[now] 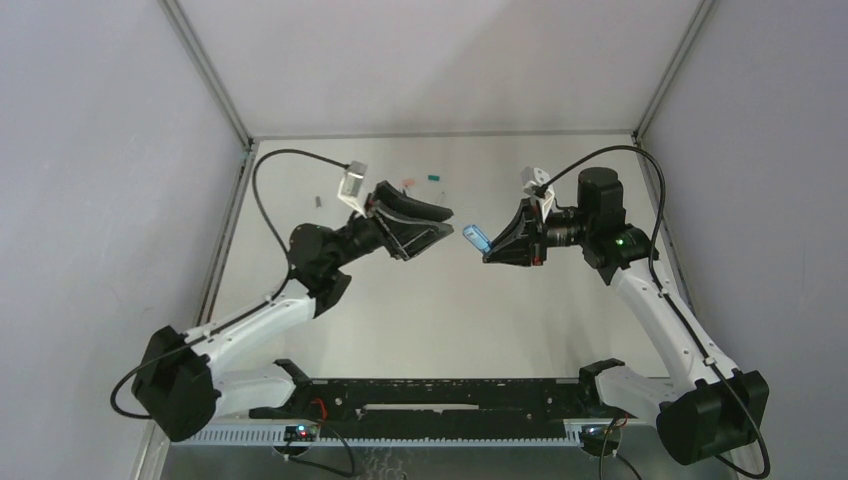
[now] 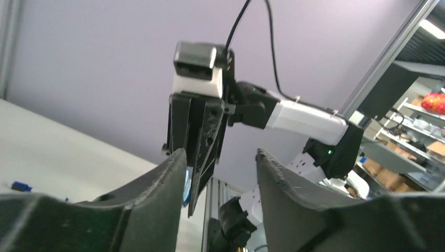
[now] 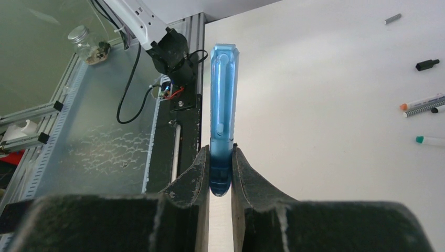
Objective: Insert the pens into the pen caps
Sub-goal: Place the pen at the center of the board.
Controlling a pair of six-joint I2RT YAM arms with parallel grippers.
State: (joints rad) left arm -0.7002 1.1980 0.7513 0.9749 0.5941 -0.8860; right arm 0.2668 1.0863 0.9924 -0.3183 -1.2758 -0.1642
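Top external view shows a plain white table (image 1: 420,320) closed in by grey walls (image 1: 100,150), with thin metal posts (image 1: 205,70) rising at the far corners. In the right wrist view a glass jar (image 3: 84,41) stands outside the table, beyond its near edge. Counted, there are a left arm (image 1: 250,320) and a right arm (image 1: 660,300), and one light-blue pen (image 3: 223,100). On the table the right wrist view gives two thin white pens, one with an orange end (image 3: 422,102) and one with a teal end (image 3: 431,140). Beside them is a black piece (image 3: 435,109) at the picture's edge that I cannot name for sure. Two short caps lie there too, one grey (image 3: 392,19) and one black (image 3: 427,65). From above, three tiny bits lie on the far part of the table: grey (image 1: 318,200), salmon (image 1: 408,182) and teal (image 1: 434,178). The light-blue pen is off the table, in the air near the middle, pinched at one end between the fingers (image 3: 191,178) of the right gripper (image 1: 487,250). Its long axis runs diagonally, from near right to far left, and its free end points left and a little far, toward the left gripper (image 1: 448,222). That gripper's fingers (image 2: 157,184) stand spread apart, and the pen's tip is near them.
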